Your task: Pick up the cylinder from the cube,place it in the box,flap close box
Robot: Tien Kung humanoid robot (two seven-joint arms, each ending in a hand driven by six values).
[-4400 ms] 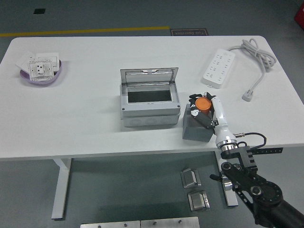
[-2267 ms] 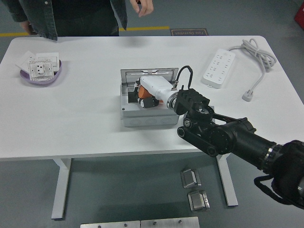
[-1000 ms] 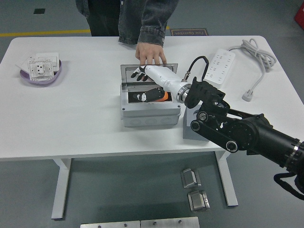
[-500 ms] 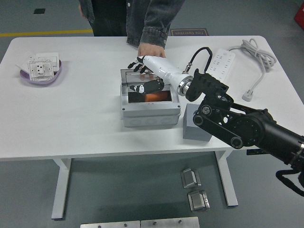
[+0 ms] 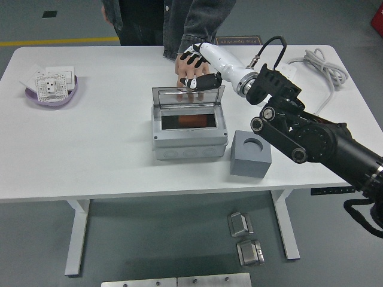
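Now only one robot hand [image 5: 197, 66] is in view, the right one, reaching in over the worktop [image 5: 108, 149] at the end of a white forearm and black arm. It hangs just beyond the top edge of the raised lid [image 5: 188, 95], fingers loosely spread with nothing between them, thumb curled toward the lid's rim (contact cannot be made out). One person's hand [image 5: 187, 75] lies directly behind it, partly hidden, resting at the same lid edge; a dark denim sleeve [image 5: 200, 18] leads up out of view.

Below and nearer than the hand sits the single grey box [image 5: 189, 134], its one lid standing upright. Inside, the orange cylinder [image 5: 189, 121] lies on the box floor. To the hand's right and well nearer, one grey cube [image 5: 250, 154] stands beside the box, its round socket vacant.

Right of the hand, one white power strip [image 5: 287, 70] with a coiled cord lies on the worktop. Far to the left is one purple dish [image 5: 52, 95] holding white socket plates.
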